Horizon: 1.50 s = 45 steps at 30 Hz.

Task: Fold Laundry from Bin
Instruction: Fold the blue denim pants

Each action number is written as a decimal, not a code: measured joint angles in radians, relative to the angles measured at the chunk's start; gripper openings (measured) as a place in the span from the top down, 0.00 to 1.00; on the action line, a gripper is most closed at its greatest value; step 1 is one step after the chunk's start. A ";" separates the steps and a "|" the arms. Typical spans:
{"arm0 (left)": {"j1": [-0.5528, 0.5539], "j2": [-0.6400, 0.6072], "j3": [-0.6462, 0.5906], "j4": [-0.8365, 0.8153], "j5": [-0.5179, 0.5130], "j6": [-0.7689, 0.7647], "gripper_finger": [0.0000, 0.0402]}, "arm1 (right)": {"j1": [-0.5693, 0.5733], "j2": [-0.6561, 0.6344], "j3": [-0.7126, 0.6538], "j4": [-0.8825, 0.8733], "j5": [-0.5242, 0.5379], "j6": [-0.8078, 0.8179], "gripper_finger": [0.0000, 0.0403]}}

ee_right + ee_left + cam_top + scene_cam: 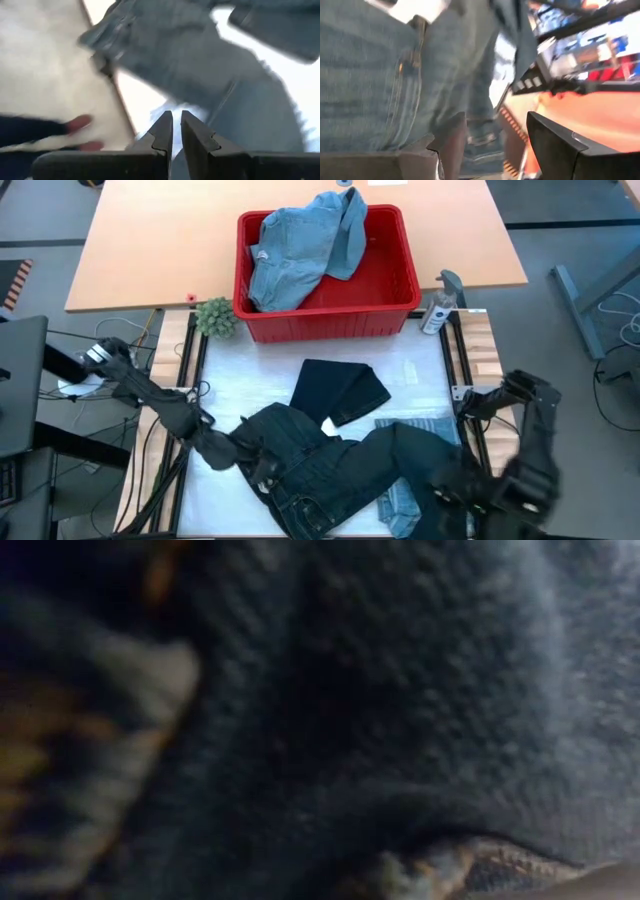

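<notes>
The red bin [330, 320] stands at the table's far side with a light blue denim piece [300, 250] heaped in it. On the white mat lie a folded dark navy piece [340, 390], dark jeans [330, 470] spread across the near half, and a light blue denim piece [425, 428] partly under them. My left gripper [255, 465] is open at the jeans' left end [385, 75]. My right gripper [450, 495] hovers over the jeans' right part [200, 65], its fingers [165, 130] a narrow slit apart with nothing between. Dark cloth [350, 690] fills the low view. My left gripper has the jeans' cloth lying against one finger [451, 142], near a belt loop and seam. A fold [480, 137] hangs into the gap beside that finger. The other finger [560, 145] stands clear of the cloth. Whether the cloth is carried, I cannot tell.
A spray bottle [440, 305] stands to the right of the bin and a small green plant [215, 317] to its left. A wooden table [150, 240] lies behind. Bare mat [250, 380] shows between bin and jeans.
</notes>
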 joint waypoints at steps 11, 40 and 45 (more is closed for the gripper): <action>-0.074 0.228 0.000 -0.028 0.063 -0.021 0.51 | -0.302 -0.001 -0.042 0.015 -0.068 -0.453 0.84; -0.053 0.222 -0.004 -0.853 0.136 -0.019 0.99 | -0.877 -0.003 -0.418 0.389 -0.472 -1.232 0.75; -0.060 0.208 -0.004 -0.884 0.098 -0.020 0.99 | -0.763 -0.059 -0.553 0.400 -0.522 -1.121 0.81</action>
